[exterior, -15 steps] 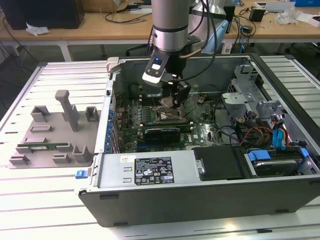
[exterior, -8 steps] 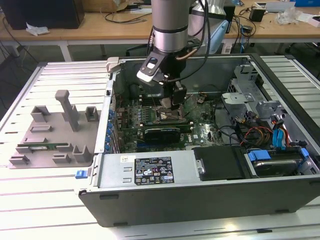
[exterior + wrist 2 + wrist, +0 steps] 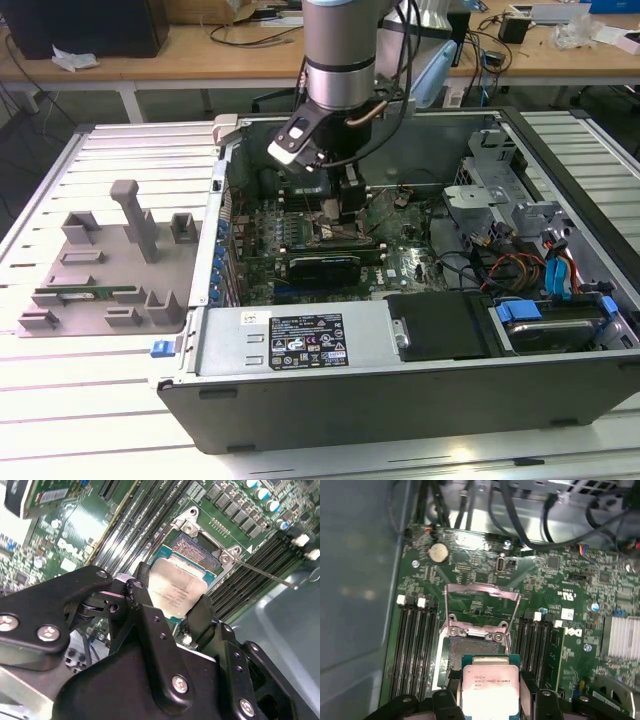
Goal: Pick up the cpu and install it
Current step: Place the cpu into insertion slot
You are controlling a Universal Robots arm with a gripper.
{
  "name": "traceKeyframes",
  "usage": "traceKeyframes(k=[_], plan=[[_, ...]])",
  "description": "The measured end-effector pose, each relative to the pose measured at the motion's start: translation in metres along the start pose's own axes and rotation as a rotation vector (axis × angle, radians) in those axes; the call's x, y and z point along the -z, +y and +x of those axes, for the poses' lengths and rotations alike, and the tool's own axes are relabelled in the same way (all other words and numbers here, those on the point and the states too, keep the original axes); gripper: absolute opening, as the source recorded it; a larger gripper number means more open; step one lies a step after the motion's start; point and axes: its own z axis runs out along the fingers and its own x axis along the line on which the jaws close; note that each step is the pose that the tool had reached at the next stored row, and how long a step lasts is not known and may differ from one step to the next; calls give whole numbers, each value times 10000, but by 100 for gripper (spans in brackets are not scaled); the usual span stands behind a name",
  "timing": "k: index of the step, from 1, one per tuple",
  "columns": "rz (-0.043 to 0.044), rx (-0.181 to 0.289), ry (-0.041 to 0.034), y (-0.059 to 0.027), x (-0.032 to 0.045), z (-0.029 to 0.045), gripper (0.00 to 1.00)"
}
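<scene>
The cpu point(image 3: 175, 591), a small square chip with a silvery top, sits between my gripper's point(image 3: 172, 605) two black fingers point(image 3: 141, 596), which are shut on its edges. It hangs just above the open socket point(image 3: 196, 547) on the green motherboard, partly overlapping it, and whether it touches I cannot tell. In the first wrist view the cpu point(image 3: 490, 686) is in the gripper point(image 3: 490, 702), close to the socket point(image 3: 469, 650), whose metal load frame point(image 3: 481, 591) is swung up. In the exterior view my gripper point(image 3: 347, 205) reaches down into the open computer case point(image 3: 400, 395).
Memory slots point(image 3: 414, 645) flank the socket on both sides. A thin retention lever point(image 3: 265, 572) sticks out beside it. Cables point(image 3: 520, 270) and drive bays fill the case on the exterior view's right. A grey fixture tray point(image 3: 105, 265) lies outside the case on the left.
</scene>
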Motion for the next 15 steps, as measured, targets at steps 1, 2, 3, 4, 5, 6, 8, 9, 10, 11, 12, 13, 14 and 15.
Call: traceKeyframes(k=[1, 2, 3, 4, 5, 6, 8, 9, 10, 11, 12, 13, 14, 15], plan=[[0, -131, 0, 0, -9, 0, 55], [0, -217, 11, -1, -22, 2, 55], [-1, -229, 18, -1, -31, 4, 55], [-1, -234, 24, -1, -45, 9, 55], [0, -235, 22, 0, -58, 16, 55], [2, -234, 22, 1, -69, 23, 55], [13, -233, 24, 2, -97, 44, 55], [27, -233, 24, 2, -112, 57, 55], [44, -234, 15, 3, -125, 67, 55], [69, -242, -11, 3, -141, 79, 55], [89, -256, -33, 3, -151, 87, 55], [120, -301, -63, 4, -167, 96, 55], [147, -345, -73, 4, -182, 105, 55], [169, -378, -79, 4, -198, 110, 55]])
